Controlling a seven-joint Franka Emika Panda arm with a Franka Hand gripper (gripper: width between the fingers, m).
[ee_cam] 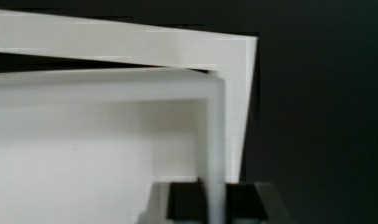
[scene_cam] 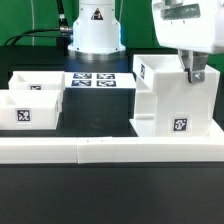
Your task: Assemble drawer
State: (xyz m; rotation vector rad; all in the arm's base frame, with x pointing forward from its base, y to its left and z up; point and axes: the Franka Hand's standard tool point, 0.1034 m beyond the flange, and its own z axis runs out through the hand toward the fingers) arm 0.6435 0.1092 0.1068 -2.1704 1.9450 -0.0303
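Note:
A large white drawer case (scene_cam: 172,100) with marker tags stands upright on the exterior view's right. My gripper (scene_cam: 192,72) comes down from above onto the top edge of its front wall. In the wrist view my gripper (ee_cam: 216,202) has its two dark fingers (ee_cam: 182,205) pressed on either side of that thin white wall (ee_cam: 216,130), so it is shut on it. Two open white drawer boxes (scene_cam: 38,84) (scene_cam: 30,112) with tags sit one behind the other on the exterior view's left, apart from the case.
The marker board (scene_cam: 92,80) lies flat at the back middle, in front of the robot base (scene_cam: 95,30). A low white rail (scene_cam: 105,150) runs along the front of the black table.

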